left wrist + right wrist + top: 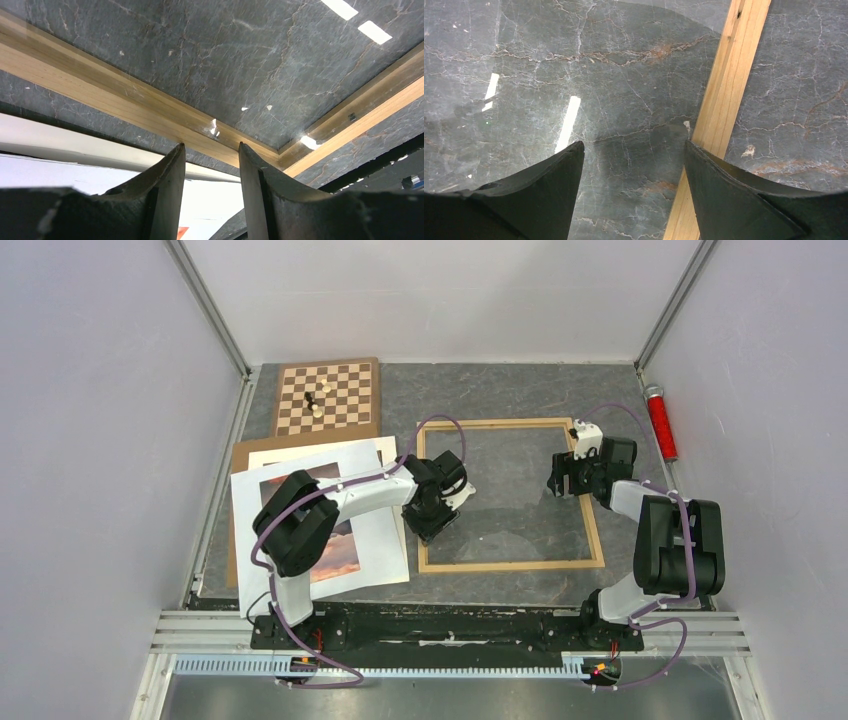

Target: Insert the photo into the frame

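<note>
The photo (338, 548) lies on white sheets (385, 540), left of the left fingers (432, 527). These are parted narrowly and hold nothing, with the left rail of the frame (510, 565) just ahead of them. The right fingers (558, 480) are spread wide and empty above the frame's right rail.

Left claw (210, 150) hangs low, narrowly parted — right claw (634, 147), pointing down at a slant, spreads wider.
</note>
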